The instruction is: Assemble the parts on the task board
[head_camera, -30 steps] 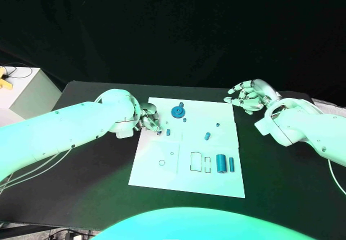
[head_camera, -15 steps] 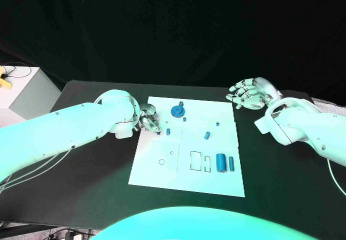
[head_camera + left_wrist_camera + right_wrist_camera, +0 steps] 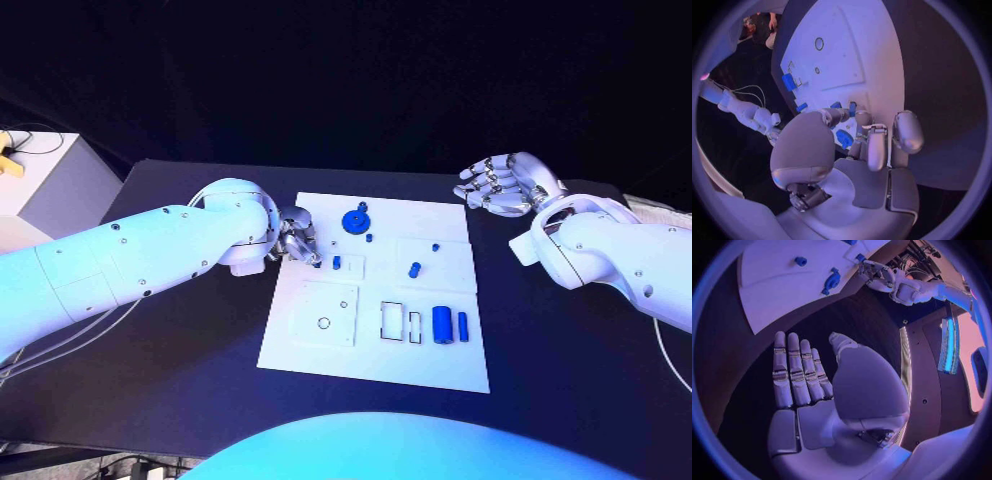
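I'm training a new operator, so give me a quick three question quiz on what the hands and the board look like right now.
1. True or false: the right hand holds a blue part.
2. Which hand is at the task board's edge, beside the small blue part? A) left hand B) right hand C) both
3. Fill in: the two blue cylinders lie on the board's side nearer the robot's ____ arm.

Key
1. False: in the right wrist view its fingers are spread and hold nothing, over the black table.
2. A: the left hand reaches the board's left edge.
3. right
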{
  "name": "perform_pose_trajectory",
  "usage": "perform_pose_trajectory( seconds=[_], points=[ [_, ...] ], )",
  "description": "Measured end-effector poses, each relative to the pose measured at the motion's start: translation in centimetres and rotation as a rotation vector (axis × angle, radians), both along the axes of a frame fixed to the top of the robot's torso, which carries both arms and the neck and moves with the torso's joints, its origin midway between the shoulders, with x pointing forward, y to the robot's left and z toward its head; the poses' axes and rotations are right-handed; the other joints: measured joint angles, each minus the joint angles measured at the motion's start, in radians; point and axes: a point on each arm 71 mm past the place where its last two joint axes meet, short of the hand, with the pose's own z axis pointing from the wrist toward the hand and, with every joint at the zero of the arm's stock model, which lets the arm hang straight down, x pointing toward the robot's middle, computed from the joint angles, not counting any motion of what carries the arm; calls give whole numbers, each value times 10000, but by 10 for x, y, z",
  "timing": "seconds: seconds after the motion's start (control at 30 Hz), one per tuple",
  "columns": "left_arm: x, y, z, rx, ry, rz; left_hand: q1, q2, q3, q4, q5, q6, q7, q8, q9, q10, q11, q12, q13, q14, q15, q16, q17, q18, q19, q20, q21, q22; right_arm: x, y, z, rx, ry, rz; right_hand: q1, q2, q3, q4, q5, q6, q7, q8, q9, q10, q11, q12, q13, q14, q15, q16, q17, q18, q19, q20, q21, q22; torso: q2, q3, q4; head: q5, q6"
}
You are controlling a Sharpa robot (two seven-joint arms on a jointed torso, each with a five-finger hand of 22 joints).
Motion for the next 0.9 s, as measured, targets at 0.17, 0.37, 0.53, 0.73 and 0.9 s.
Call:
perform_pose_trajectory(
  seconds=[0.17, 0.37, 0.53, 0.73, 0.9],
  points=[
    [0, 0, 0, 31, -18, -24, 7, 7, 0, 0, 0, -2, 1, -4, 0, 0, 0, 0, 0, 0, 0, 0, 0, 0, 0, 0, 0, 0, 0, 0, 0, 87, -9, 12, 0, 0, 29, -29, 0, 0, 0, 0, -30, 0, 0, -12, -101, 0, 0, -81, -82, -1, -36, 37, 0, -131, 0, -1, -2, 0, -9],
    [0, -1, 0, 70, -24, -70, 7, 7, 0, 0, -1, -3, 3, -26, 0, -1, 1, 0, 0, 0, 0, 0, 0, 0, 0, 0, 0, -1, 0, 0, 0, 161, -21, 20, 0, 0, 81, -28, 0, 0, 0, -103, -126, -107, 107, -366, -611, -328, 217, -627, -619, -2, -398, 213, 0, -764, 0, 2, -2, -6, -32],
    [0, -1, 0, 103, -38, -103, 8, 8, 0, 0, -3, -17, 17, -34, 0, -1, 2, 0, -1, 0, 0, 0, 0, 0, 36, -36, 0, 22, 0, 0, 0, 211, -24, 28, 0, 0, 108, -55, 40, 0, 0, -104, -155, -73, 141, -503, -850, -360, 249, -780, -903, -3, -486, 236, 0, -1052, 0, 2, -2, -9, -37],
    [0, -2, 1, 126, -44, -135, 8, 8, 0, 0, -19, 20, -17, -36, 0, 55, -23, 0, 11, 0, 0, 0, 0, 0, 36, -36, 0, 41, 0, 0, 0, 256, -28, 41, 0, 0, 108, -55, 40, 0, 0, -104, -160, -73, 141, -553, -878, -360, 249, -819, -945, -3, -501, 251, 0, -1090, 0, 2, -2, -10, -48],
    [1, -3, 0, 151, -30, -154, 8, 8, 27, 27, -21, 20, -17, 3, 1, 57, -23, 0, 37, 0, 0, 0, 0, 0, 36, -36, 0, 41, 0, 0, 0, 281, -24, 42, 0, 0, 108, -55, 40, 0, 0, -104, -169, -72, 141, -552, -918, -360, 249, -819, -987, -4, -500, 251, 0, -1130, 0, 2, -2, -15, -59]
  ],
)
